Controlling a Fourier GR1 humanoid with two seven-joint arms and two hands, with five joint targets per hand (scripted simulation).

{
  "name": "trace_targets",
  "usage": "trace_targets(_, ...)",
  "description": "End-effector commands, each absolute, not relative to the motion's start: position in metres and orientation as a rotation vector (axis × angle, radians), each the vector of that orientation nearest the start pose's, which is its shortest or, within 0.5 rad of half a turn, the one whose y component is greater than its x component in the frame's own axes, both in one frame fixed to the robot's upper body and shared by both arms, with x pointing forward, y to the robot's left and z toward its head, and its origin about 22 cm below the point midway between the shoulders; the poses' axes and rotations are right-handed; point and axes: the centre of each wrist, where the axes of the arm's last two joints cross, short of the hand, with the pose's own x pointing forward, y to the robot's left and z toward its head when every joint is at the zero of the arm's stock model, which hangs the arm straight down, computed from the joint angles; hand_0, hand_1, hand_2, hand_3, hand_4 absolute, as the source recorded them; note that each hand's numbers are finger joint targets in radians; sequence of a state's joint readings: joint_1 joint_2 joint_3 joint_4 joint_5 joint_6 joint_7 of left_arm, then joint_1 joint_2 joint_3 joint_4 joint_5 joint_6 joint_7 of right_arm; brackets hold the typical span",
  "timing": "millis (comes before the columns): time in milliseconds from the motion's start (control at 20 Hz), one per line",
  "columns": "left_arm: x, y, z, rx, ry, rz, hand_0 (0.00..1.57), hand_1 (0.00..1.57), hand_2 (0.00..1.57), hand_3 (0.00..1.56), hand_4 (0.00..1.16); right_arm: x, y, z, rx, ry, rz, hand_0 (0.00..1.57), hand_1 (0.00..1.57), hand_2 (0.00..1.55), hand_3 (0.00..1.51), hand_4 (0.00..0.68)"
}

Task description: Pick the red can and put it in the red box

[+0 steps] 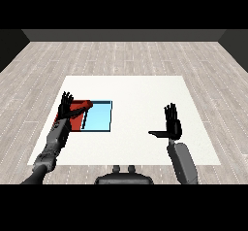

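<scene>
Fingers (pixel 170 111) straight on both hands

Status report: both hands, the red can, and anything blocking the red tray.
Left hand open, over red tray. Right hand open, holding nothing. No red can in view. Light blue tray beside the red one.

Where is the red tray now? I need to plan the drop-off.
In the head view, the red tray lies on the table's left side, touching the light blue tray on its right; the left hand partly covers it.
</scene>
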State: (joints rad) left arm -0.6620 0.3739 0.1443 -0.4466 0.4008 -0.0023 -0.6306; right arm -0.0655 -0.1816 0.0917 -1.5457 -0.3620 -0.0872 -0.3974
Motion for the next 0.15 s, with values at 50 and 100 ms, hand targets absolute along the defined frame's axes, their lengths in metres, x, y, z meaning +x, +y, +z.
trace_targets(50, 0.363, 0.285, -0.028, -0.134, -2.012, 0.317, 0.00, 0.00, 0.00, 0.00, 0.00, 0.252, -0.244, 0.016, 0.161, -1.976, -0.079, 0.00, 0.00, 0.00, 0.00, 0.000)
trace_targets(100, 0.354, 0.283, -0.033, -0.169, -2.007, 0.292, 0.00, 0.00, 0.00, 0.00, 0.00, 0.248, -0.248, 0.004, 0.157, -1.954, -0.093, 0.00, 0.00, 0.00, 0.00, 0.000)
